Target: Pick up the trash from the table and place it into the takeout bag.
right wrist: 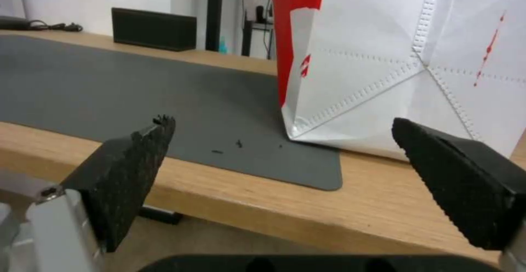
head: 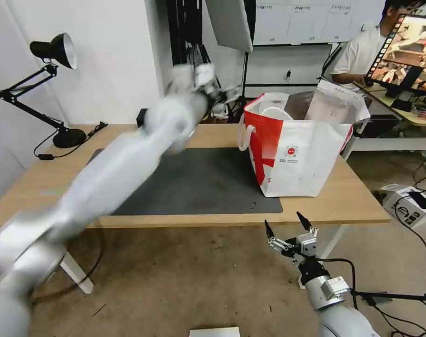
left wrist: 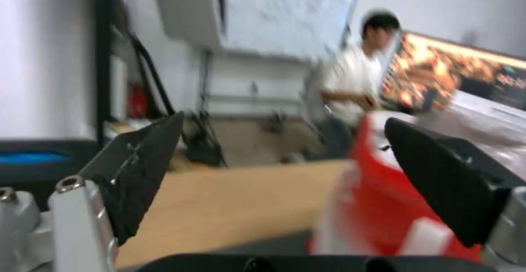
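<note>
1. The left hand point(left wrist: 282, 161), spread open and empty, hangs blurred beside the takeout bag point(head: 295, 154) on the tabletop point(head: 358, 201).
2. The right hand point(head: 290, 229) waits open in front of the edge.
3. The trash, probably light and crushable, seems already bagged.

The takeout bag point(right wrist: 378, 54) carries small grey print on its white side, where the digits "010-58103931" can be read; the characters before them are too small to make out.

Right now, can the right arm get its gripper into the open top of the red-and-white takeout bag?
Probably not yet: the right gripper hangs open in front of the table edge, short of the takeout bag.
</note>
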Robot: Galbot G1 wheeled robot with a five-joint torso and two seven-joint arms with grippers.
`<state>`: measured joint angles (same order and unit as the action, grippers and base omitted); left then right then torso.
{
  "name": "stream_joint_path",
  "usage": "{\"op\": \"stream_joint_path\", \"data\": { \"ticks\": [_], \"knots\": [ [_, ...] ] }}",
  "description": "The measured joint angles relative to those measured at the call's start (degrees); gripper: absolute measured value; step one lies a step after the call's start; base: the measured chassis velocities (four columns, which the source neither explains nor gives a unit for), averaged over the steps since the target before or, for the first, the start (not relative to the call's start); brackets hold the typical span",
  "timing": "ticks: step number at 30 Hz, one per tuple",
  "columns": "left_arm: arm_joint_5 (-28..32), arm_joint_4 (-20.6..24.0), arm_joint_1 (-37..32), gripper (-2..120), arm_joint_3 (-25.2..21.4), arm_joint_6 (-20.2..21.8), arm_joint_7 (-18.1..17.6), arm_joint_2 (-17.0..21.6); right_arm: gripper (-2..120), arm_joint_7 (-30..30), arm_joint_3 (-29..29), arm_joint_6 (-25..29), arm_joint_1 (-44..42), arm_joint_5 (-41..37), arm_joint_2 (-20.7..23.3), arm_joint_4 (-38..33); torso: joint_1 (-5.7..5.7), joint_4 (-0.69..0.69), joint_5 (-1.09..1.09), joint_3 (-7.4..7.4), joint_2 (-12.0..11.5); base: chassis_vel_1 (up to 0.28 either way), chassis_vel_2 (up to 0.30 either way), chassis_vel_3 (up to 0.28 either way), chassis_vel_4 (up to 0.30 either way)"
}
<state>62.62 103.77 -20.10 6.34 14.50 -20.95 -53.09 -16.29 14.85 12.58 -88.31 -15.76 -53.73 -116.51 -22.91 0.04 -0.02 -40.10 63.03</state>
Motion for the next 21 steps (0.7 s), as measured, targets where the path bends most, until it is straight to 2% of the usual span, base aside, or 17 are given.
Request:
{"op": "stream_joint_path", "data": {
  "ticks": [1, 2, 5, 6, 7, 8, 10, 11, 13, 15, 17, 18, 20, 21],
  "knots": [
    [-2.6, 2.4, -5.8, 100, -4.4, -1.5, 1.3, 1.9, 100, 0.0, 0.0, 0.0, 0.0, 0.0, 0.0, 0.0, 0.0, 0.0, -0.03, 0.0, 0.0, 0.0, 0.0, 0.0, 0.0],
    [-2.6, 2.4, -5.8, 100, -4.4, -1.5, 1.3, 1.9, 100, 0.0, 0.0, 0.0, 0.0, 0.0, 0.0, 0.0, 0.0, 0.0, -0.03, 0.0, 0.0, 0.0, 0.0, 0.0, 0.0],
    [-10.2, 7.4, -20.0, 100, -13.8, -6.4, 4.0, 5.1, 100, 0.0, 0.0, 0.0, 0.0, 0.0, 0.0, 0.0, 0.0, 0.0, -0.01, 0.0, 0.0, 0.0, 0.0, 0.0, 0.0],
    [-11.6, 8.3, -22.9, 100, -15.7, -7.2, 4.4, 5.6, 100, 0.0, 0.0, 0.0, 0.0, 0.0, 0.0, 0.0, 0.0, -0.03, -0.02, 0.01, 0.0, 0.0, 0.0, 0.0, 0.0],
    [-11.6, 8.3, -22.9, 100, -15.7, -7.2, 4.4, 5.6, 100, 0.0, 0.0, 0.0, 0.0, 0.0, 0.0, 0.0, 0.0, -0.03, -0.02, 0.01, 0.0, 0.0, 0.0, 0.0, 0.0],
    [-13.1, 9.6, -26.8, 100, -18.2, -8.0, 4.8, 6.0, 100, 0.0, 0.0, 0.0, 0.0, 0.0, 0.0, 0.0, 0.0, -0.02, 0.01, 0.0, 0.0, 0.0, 0.0, 0.0, 0.0],
    [-16.0, 11.4, -33.9, 100, -23.4, -9.4, 5.5, 5.3, 100, 0.0, 0.0, 0.0, 0.0, 0.0, 0.0, 0.0, 0.0, -0.05, 0.01, 0.0, 0.0, 0.0, 0.0, 0.0, 0.0],
    [-16.0, 11.4, -33.9, 100, -23.4, -9.4, 5.5, 5.3, 100, 0.0, 0.0, 0.0, 0.0, 0.0, 0.0, 0.0, 0.0, -0.05, 0.01, 0.0, 0.0, 0.0, 0.0, 0.0, 0.0],
    [-18.8, 12.8, -41.7, 100, -29.9, -10.7, 6.8, 3.5, 100, 0.0, 0.0, 0.0, 0.0, 0.0, 0.0, 0.0, 0.0, -0.04, 0.02, 0.0, 0.0, 0.0, 0.0, 0.0, 0.0],
    [-19.5, 13.0, -44.0, 100, -31.7, -11.4, 7.4, 2.9, 100, 0.0, 0.0, 0.0, 0.0, 0.0, 0.0, 0.0, 0.0, -0.04, 0.01, 0.0, 0.0, 0.0, 0.0, 0.0, 0.0],
    [-22.2, 13.1, -53.1, 100, -38.3, -13.8, 9.9, 0.5, 100, 0.0, 0.0, 0.0, 0.0, 0.0, 0.0, 0.0, 0.0, -0.03, 0.02, 0.01, 0.0, 0.0, 0.0, 0.0, 0.0],
    [-22.2, 13.1, -53.1, 100, -38.3, -13.8, 9.9, 0.5, 100, 0.0, 0.0, 0.0, 0.0, 0.0, 0.0, 0.0, 0.0, -0.03, 0.02, 0.01, 0.0, 0.0, 0.0, 0.0, 0.0],
    [-23.2, 13.1, -59.6, 100, -42.1, -15.8, 12.1, -2.7, 100, 0.0, 0.0, 0.0, 0.0, 0.0, 0.0, 0.0, 0.01, -0.02, 0.02, 0.0, 0.0, 0.0, 0.0, 0.0, 0.0],
    [-23.2, 13.1, -59.6, 100, -42.1, -15.8, 12.1, -2.7, 100, 0.0, 0.0, 0.0, 0.0, 0.0, 0.0, 0.0, 0.01, -0.02, 0.02, 0.0, 0.0, 0.0, 0.0, 0.0, 0.0]
  ]
}}
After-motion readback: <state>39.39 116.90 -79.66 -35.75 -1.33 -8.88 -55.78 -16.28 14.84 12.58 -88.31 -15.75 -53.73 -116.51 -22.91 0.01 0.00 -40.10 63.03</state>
